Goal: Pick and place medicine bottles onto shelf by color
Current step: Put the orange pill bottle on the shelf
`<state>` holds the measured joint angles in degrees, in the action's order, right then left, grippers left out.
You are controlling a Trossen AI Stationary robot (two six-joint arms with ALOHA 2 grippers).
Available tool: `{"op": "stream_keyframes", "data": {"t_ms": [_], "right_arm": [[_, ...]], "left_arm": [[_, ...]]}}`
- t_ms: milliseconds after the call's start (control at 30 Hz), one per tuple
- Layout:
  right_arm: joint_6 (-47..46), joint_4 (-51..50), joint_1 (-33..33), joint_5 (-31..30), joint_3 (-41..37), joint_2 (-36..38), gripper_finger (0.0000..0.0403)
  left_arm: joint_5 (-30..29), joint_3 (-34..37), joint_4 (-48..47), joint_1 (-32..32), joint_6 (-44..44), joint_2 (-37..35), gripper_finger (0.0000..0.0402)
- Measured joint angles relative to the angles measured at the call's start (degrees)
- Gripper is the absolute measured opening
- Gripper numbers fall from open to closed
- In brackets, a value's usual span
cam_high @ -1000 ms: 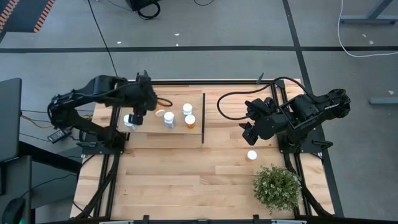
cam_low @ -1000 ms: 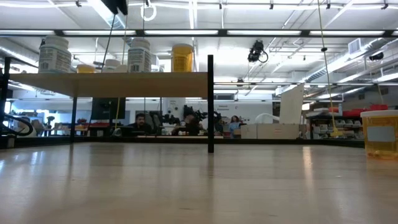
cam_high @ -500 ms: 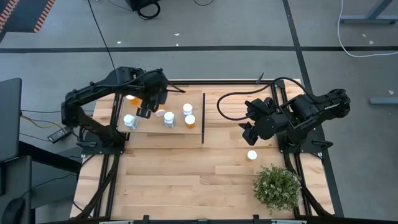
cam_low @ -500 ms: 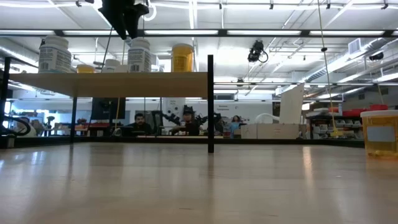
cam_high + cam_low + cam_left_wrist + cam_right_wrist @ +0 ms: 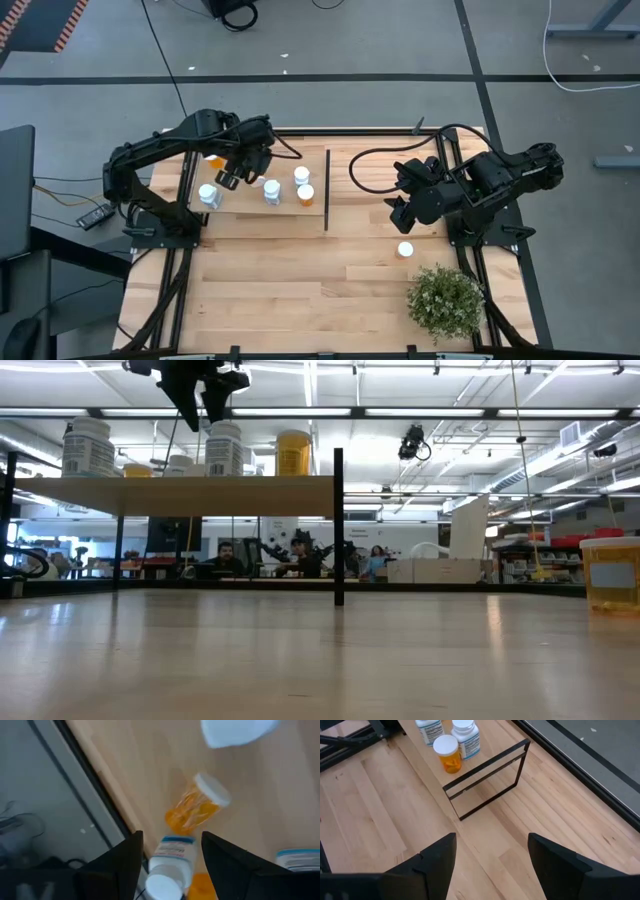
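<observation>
The left gripper (image 5: 232, 176) hangs up in the air over the far left part of the shelf (image 5: 315, 216). Its two fingers are apart and nothing is between them. Right under it, in the left wrist view, stands a white bottle (image 5: 170, 865) with a white cap. Just past that one, an orange bottle (image 5: 196, 808) lies on its side on the wood. In the high view, another white bottle (image 5: 208, 194) stands just beside the gripper, on its outer side. Toward the black divider (image 5: 327, 190) stand one more white bottle (image 5: 271, 190), a small white one (image 5: 301, 175) and an orange bottle with a white cap (image 5: 305, 194).

The right gripper (image 5: 400, 203) waits over the table (image 5: 300, 290), on the other side of the divider, well apart from the shelf. Its fingers are open and hold nothing. A lone white-capped bottle (image 5: 405, 250) stands on the table near this gripper, between it and the green plant (image 5: 445, 303).
</observation>
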<state>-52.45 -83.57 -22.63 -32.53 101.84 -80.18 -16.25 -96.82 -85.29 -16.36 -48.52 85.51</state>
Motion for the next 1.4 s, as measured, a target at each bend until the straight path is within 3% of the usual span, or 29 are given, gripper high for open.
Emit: {"op": "stream_keyframes", "data": {"t_ms": [167, 1200, 1400], "right_arm": [[0.00, 0.00, 0.00, 0.00, 0.00, 0.00, 0.0253], [0.00, -0.02, 0.00, 0.00, -0.02, 0.00, 0.0253], [0.00, -0.02, 0.00, 0.01, 0.00, 0.00, 0.0253]], "left_arm": [[-4.57, 0.00, -0.48, 0.45, -0.24, 0.12, 0.0209], [-3.42, 0.21, 0.57, -3.19, -2.24, 0.84, 0.0189], [-7.81, 6.18, 0.91, -2.97, -5.38, 0.77, 0.0193]]}}
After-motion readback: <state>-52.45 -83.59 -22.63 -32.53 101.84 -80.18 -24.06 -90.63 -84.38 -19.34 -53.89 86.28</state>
